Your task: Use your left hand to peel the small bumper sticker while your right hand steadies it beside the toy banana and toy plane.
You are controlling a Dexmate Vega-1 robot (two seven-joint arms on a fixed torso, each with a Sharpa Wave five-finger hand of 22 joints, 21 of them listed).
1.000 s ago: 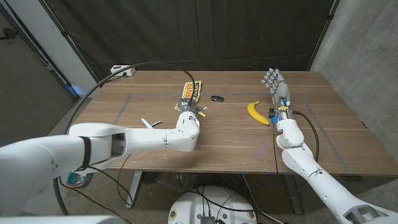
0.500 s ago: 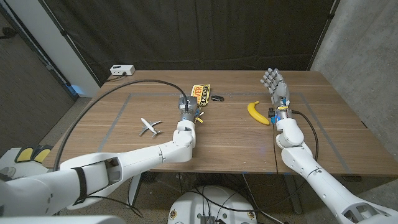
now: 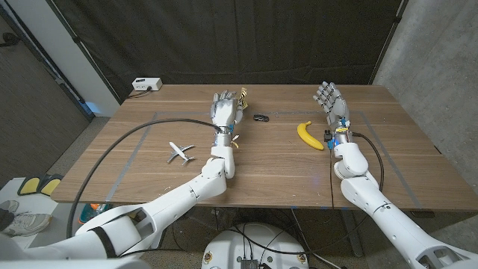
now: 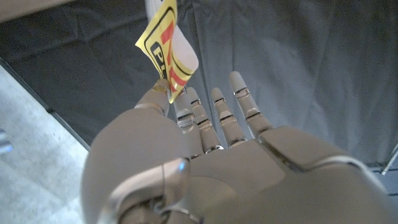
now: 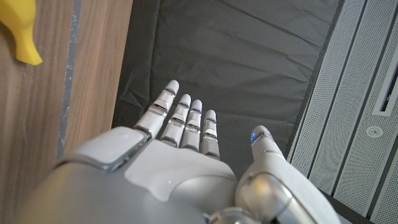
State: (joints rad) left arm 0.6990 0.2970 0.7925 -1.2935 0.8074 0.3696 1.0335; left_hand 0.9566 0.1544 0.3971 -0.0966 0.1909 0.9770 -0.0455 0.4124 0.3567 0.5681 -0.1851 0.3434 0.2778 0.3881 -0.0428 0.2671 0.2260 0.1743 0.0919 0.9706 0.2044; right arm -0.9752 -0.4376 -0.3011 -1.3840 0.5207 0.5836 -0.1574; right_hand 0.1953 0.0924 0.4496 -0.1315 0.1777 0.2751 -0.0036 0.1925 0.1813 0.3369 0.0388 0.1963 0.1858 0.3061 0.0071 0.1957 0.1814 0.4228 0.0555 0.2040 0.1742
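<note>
My left hand [image 3: 225, 112] is raised above the table's far middle, its fingers reaching up. It pinches the small bumper sticker [image 3: 243, 96], whose yellow edge pokes out beside the fingers. In the left wrist view the sticker [image 4: 166, 50] is yellow with red and black print and a curled white backing, held at the thumb tip of the left hand [image 4: 211, 162]. The yellow toy banana [image 3: 309, 135] lies right of centre. My right hand [image 3: 333, 104] stands open just beyond it, holding nothing. The white toy plane [image 3: 179, 152] lies on the left part of the table.
A small black object [image 3: 260, 118] lies between my left hand and the banana. A white box [image 3: 146, 84] with a cable sits at the table's [image 3: 284, 168] far left corner. Dark curtains hang behind. The right wrist view catches the banana's tip [image 5: 22, 28] and my right hand [image 5: 180, 162].
My left hand has swung up and away toward the far edge with the sticker, its arm stretching out. The right hand, banana and plane have stayed put.
</note>
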